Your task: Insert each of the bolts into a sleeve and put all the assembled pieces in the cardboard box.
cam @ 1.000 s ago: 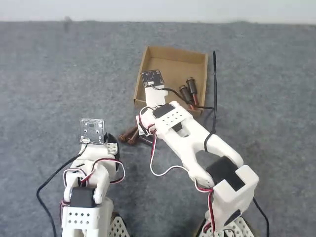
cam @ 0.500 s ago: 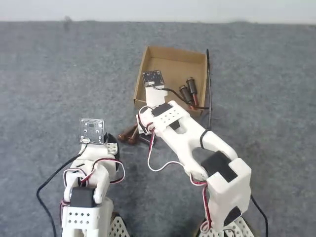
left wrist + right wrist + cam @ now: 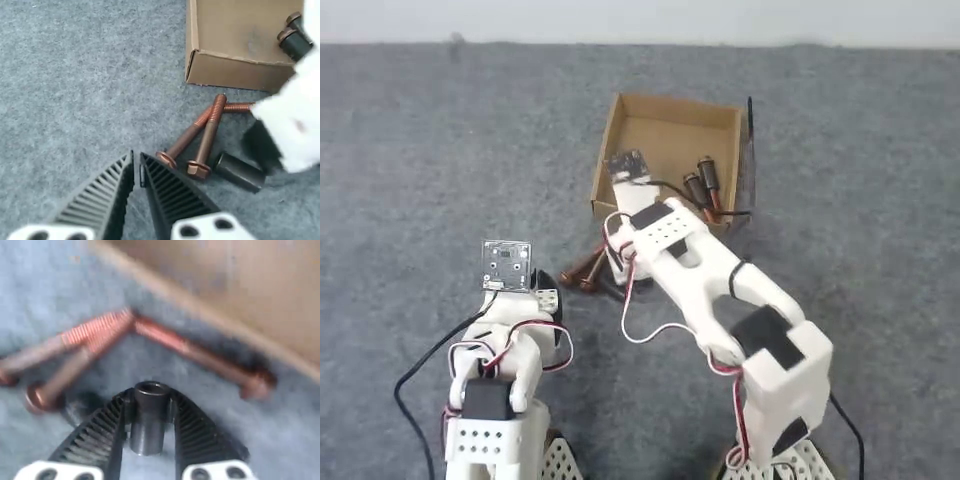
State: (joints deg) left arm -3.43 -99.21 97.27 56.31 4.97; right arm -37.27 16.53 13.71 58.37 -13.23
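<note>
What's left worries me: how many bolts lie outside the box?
3. Two bolts lie side by side before the box; a third angles off from their tips. The right arm may hide more.

Copper bolts (image 3: 209,132), black sleeve (image 3: 147,415), brown cardboard box (image 3: 665,140), grey table (image 3: 440,130).

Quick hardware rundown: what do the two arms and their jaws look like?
The left arm and right arm both have white printed shells with black servo blocks, plates dotted with holes, and loose red, white and black wires looping between joints. Each wrist carries a small square camera board. The jaws are black, tapered and ribbed on their inner faces, on white mounts with screw holes.
</note>
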